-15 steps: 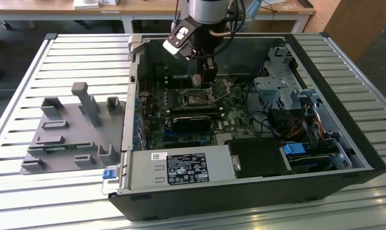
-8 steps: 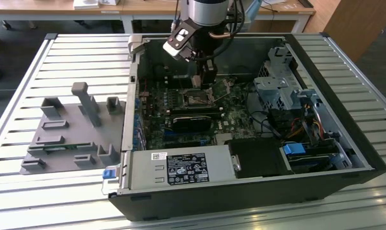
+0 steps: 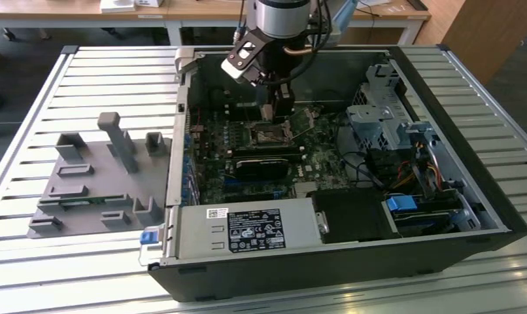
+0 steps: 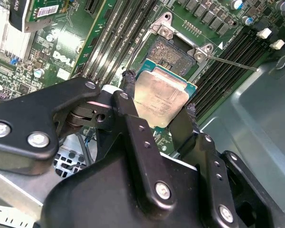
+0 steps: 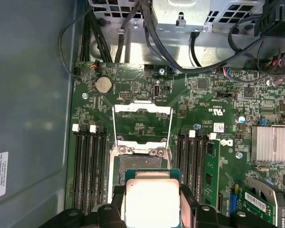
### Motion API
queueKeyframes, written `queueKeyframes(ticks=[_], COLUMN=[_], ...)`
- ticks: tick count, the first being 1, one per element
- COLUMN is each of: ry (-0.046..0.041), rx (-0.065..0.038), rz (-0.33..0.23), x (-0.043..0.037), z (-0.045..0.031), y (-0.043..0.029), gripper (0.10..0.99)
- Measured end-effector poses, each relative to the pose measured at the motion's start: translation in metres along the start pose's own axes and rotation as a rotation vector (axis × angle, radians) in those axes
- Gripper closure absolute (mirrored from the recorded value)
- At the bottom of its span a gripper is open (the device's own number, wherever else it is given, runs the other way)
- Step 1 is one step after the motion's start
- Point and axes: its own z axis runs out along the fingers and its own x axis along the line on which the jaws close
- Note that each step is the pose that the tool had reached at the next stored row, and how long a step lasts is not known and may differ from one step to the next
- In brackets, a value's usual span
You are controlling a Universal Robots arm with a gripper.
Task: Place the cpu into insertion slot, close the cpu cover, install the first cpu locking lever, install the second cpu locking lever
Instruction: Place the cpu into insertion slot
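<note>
Over mobo socket [image 4: 173,51], gripper [image 4: 159,94] clamped on cpu [image 4: 162,90], pc case [image 3: 333,265] on slatted table [image 3: 89,78]

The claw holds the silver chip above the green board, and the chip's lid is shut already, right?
No. The gripper does hold the cpu above the green board, but the cpu cover is open, swung back off the socket; the first wrist view shows it.

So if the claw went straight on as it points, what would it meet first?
Likely the open square socket on the green motherboard, under the silvery square cpu the claw grips; depth unclear.
</note>
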Motion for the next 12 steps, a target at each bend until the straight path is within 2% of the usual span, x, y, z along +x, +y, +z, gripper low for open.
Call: queueKeyframes(ticks=[12], ry=[-0.0011], rx=[0.000], rz=[0.016], x=[0.0017], z=[0.0089], y=[-0.0019], gripper=[0.549])
